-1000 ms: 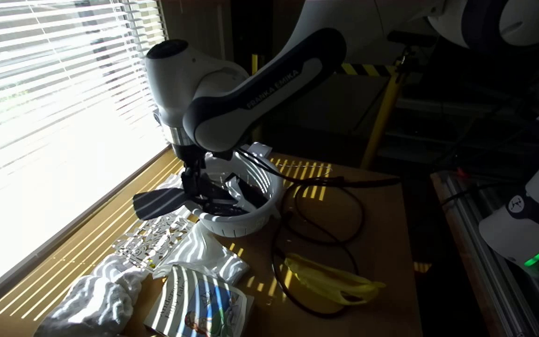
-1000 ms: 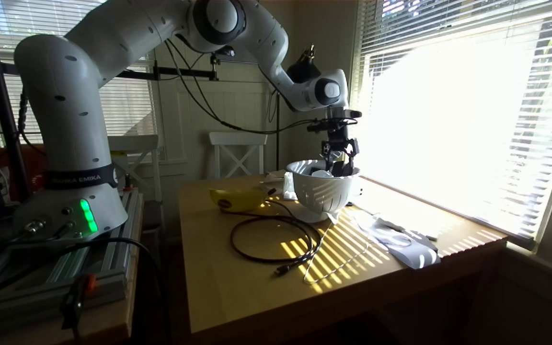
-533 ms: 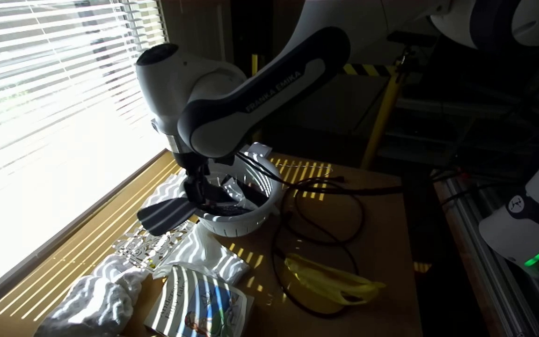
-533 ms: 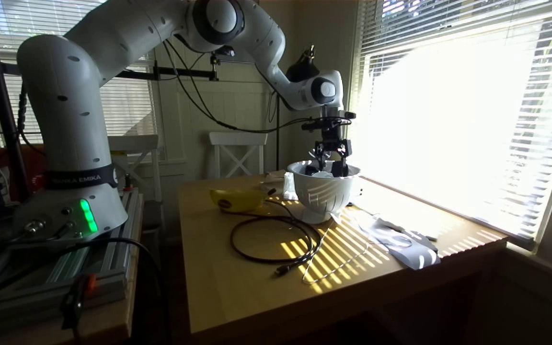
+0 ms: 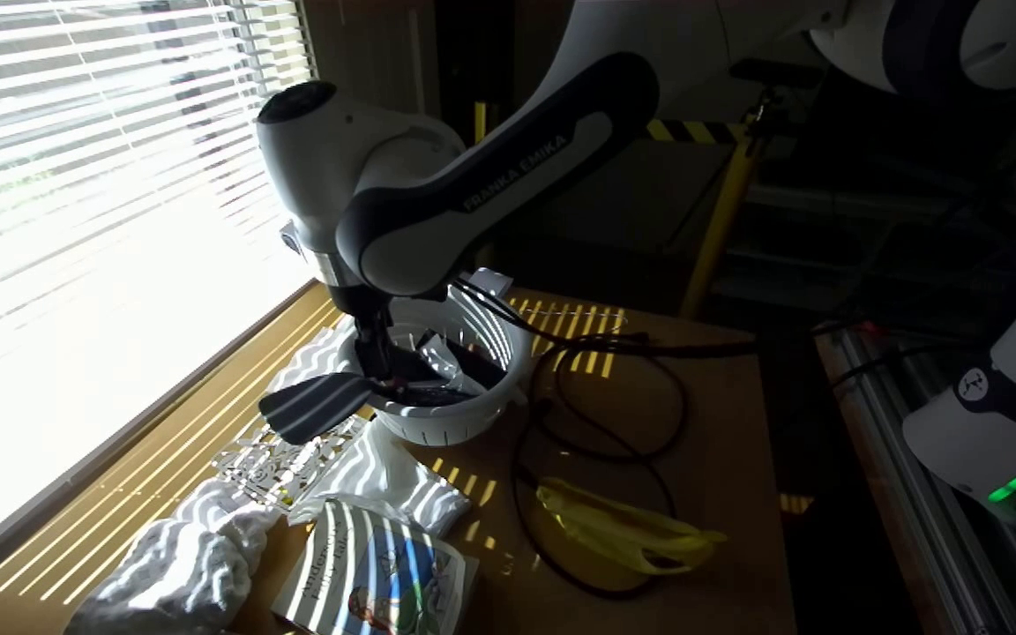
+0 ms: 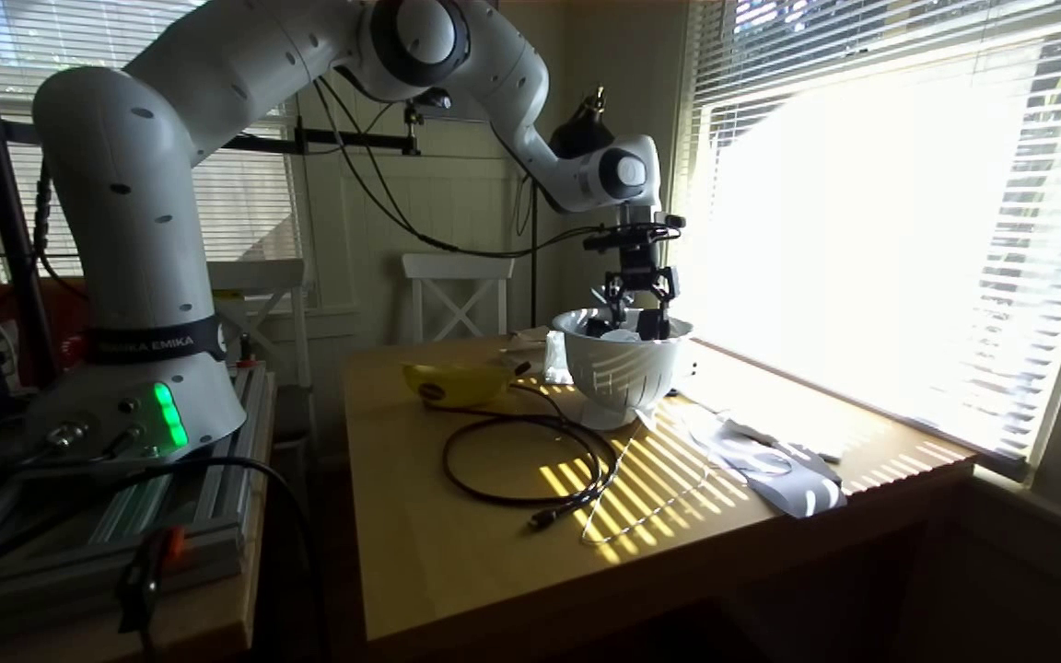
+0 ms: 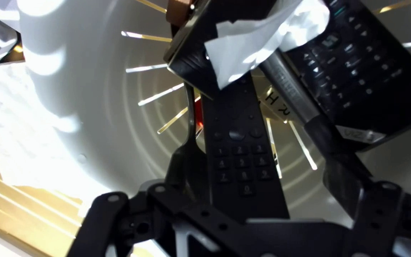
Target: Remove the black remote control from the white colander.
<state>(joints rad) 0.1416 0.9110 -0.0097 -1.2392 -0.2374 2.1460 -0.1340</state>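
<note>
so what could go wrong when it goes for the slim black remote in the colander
Lifting the slim black remote could drag the black block that seems to overlap its upper end in the wrist view. The open gripper may also pinch the thin dark handle running beside that remote. And the dark blade jutting out past the white colander could get knocked during the lift.

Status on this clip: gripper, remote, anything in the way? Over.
Gripper open, in the mouth of the white colander. Slim black remote control inside, not gripped. Possibly in the way: dark spoon-like utensil alongside, white scrap at its far end.
</note>
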